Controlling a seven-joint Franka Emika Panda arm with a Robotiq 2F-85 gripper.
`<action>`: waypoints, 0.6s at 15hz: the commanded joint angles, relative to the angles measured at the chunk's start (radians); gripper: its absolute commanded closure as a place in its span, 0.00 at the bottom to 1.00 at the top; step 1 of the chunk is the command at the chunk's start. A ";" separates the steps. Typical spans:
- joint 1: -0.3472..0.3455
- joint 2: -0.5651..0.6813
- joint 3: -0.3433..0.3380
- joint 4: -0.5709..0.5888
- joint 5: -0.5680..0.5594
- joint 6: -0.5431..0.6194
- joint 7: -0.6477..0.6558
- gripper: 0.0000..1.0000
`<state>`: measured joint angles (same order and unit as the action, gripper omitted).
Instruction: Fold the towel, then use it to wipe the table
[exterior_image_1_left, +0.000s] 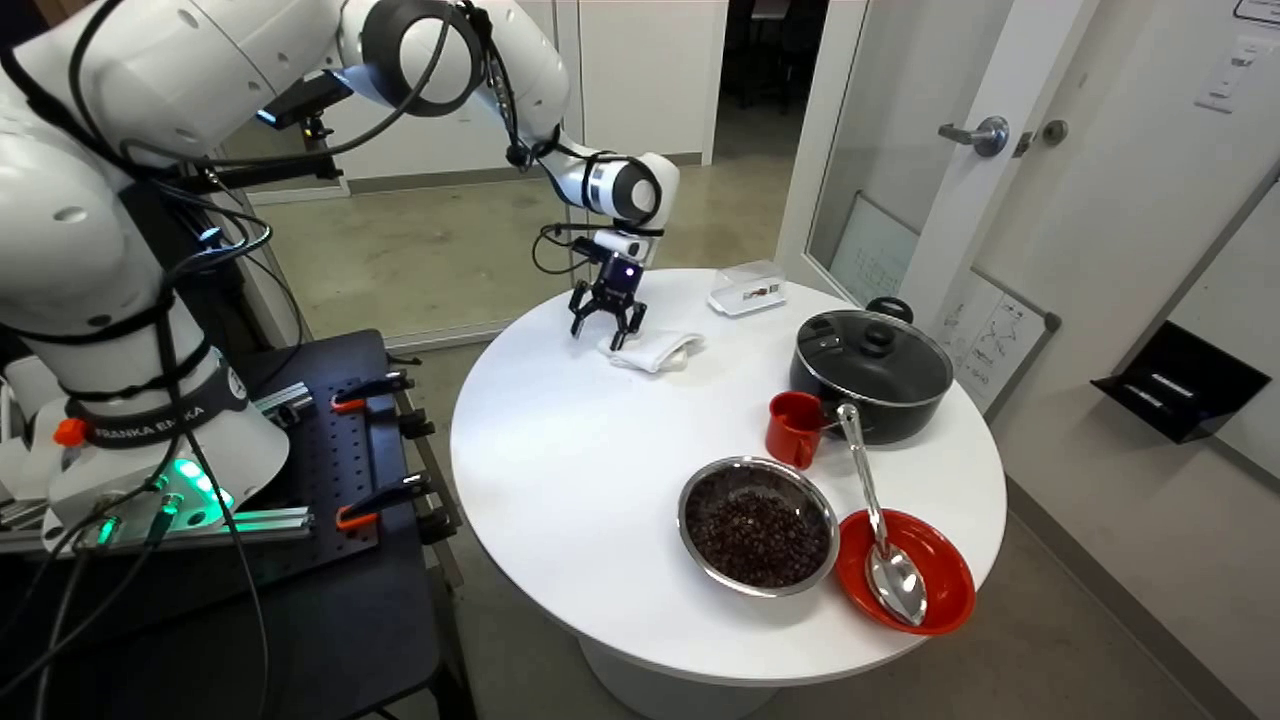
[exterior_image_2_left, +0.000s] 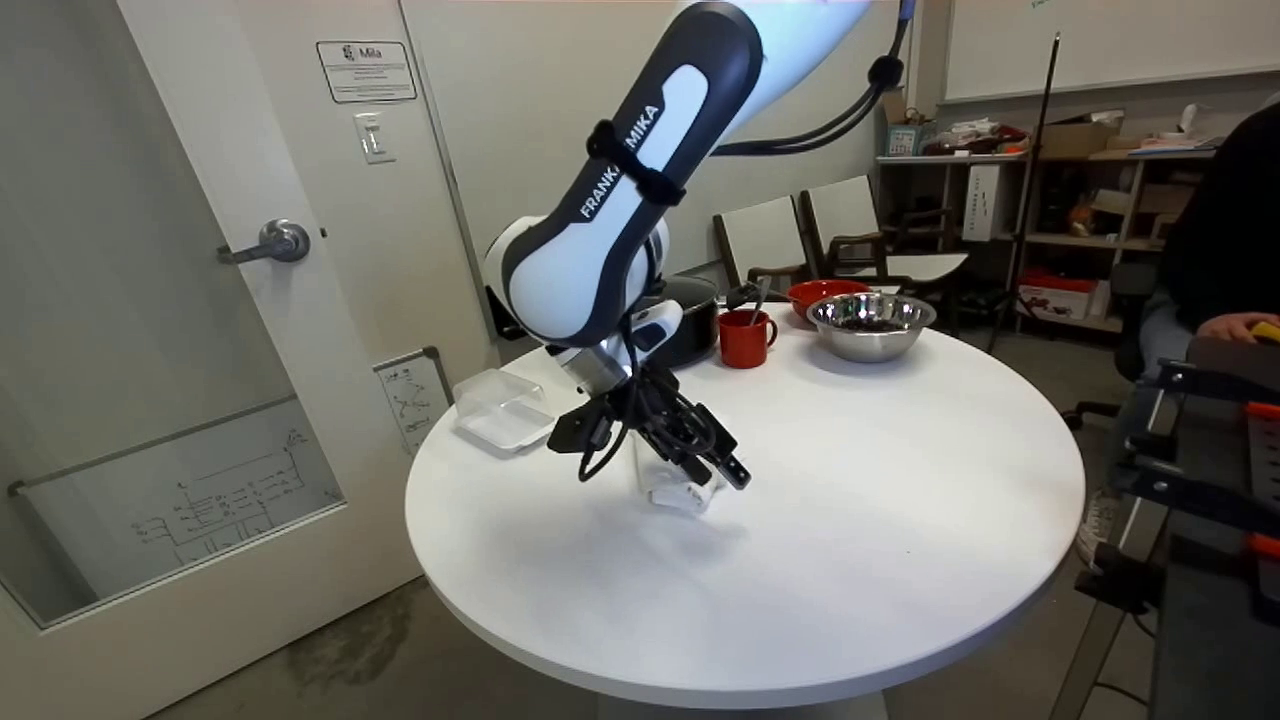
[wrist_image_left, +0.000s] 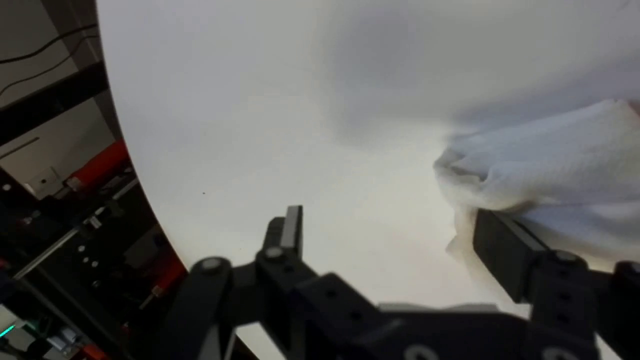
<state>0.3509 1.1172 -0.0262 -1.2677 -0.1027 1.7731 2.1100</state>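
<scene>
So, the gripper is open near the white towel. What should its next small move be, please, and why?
I would probably shift the open gripper sideways toward the towel, to centre the cloth's end between the fingers before closing. In the wrist view, mostly bare table shows between them, and only one finger overlaps the towel, so closing now might catch little cloth.

A glazed door (exterior_image_2_left: 165, 330) with a lever handle (exterior_image_2_left: 270, 243) stands beside a pale wall (exterior_image_2_left: 350, 260) bearing a light switch (exterior_image_2_left: 374, 138), pale-backed chairs (exterior_image_2_left: 762, 243) stand near crowded shelves (exterior_image_2_left: 1133, 200) below a whiteboard (exterior_image_2_left: 1100, 40), and a baseboard (exterior_image_1_left: 1100, 583) edges the greyish floor (exterior_image_1_left: 1050, 640).
</scene>
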 joint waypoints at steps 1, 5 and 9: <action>0.036 -0.012 0.013 0.103 -0.016 -0.138 -0.042 0.00; 0.077 -0.053 0.018 0.173 -0.026 -0.269 -0.047 0.00; 0.094 -0.106 -0.006 0.104 -0.089 0.002 -0.060 0.00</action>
<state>0.4438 1.0402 -0.0147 -1.1135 -0.1432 1.6219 2.0765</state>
